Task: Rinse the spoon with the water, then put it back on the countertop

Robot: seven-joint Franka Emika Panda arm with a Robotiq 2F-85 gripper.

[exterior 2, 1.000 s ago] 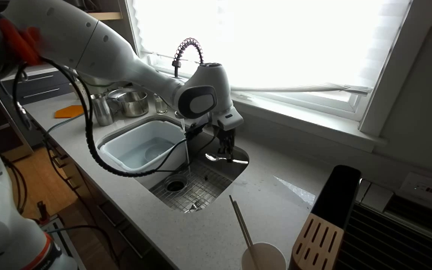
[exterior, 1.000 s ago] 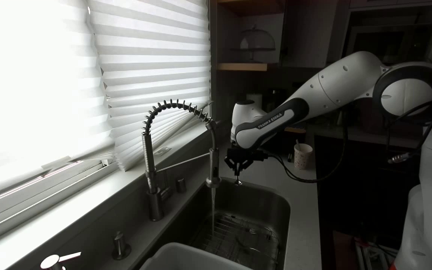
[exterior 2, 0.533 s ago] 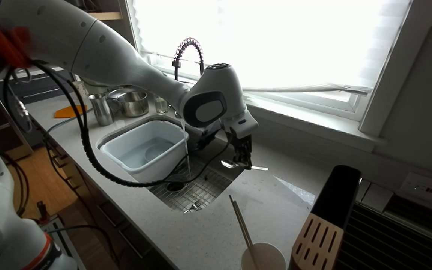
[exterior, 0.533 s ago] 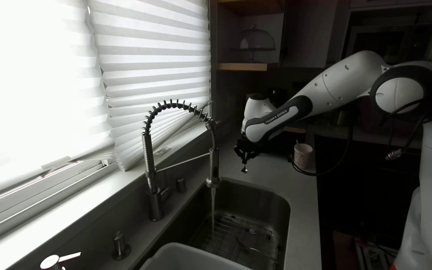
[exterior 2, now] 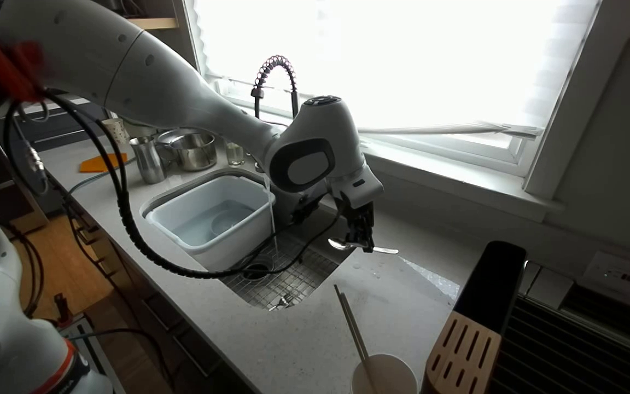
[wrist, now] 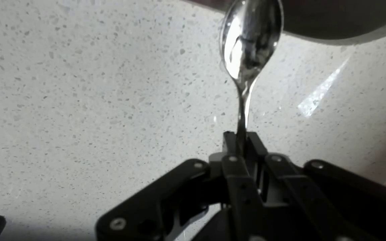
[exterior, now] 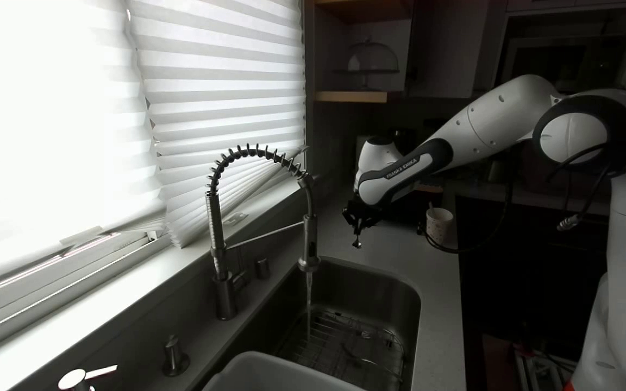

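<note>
The spoon [wrist: 246,63] is in my claw [wrist: 242,144], which is closed firmly around its handle, the bowl pointing toward the sink [exterior: 370,290]. It hangs over the countertop [wrist: 112,110] just beside the sink, and in the wrist view the bowl's tip overlaps the sink's edge. I take it the rinse is done and the set-down comes next, though I can't judge how much air lies beneath the metal.

That gap is my main worry. If I let go too high, the spoon could bounce or skid, since the countertop looks wet in places. If I release without shifting farther from the edge, the bowl might overhang and drag the rest in. Pressing down too far could twist the thin handle in so narrow a pinch.

Farther out, water [exterior: 308,304] runs from the tap [exterior: 310,239], well apart from the spoon. A cup [exterior 2: 397,372] holding two sticks [exterior 2: 354,328] stands within view of an exterior camera; a careless swing that way could topple it. My black cable [exterior 2: 205,275] droops in front of the white tub [exterior 2: 233,246] there and might snag.
</note>
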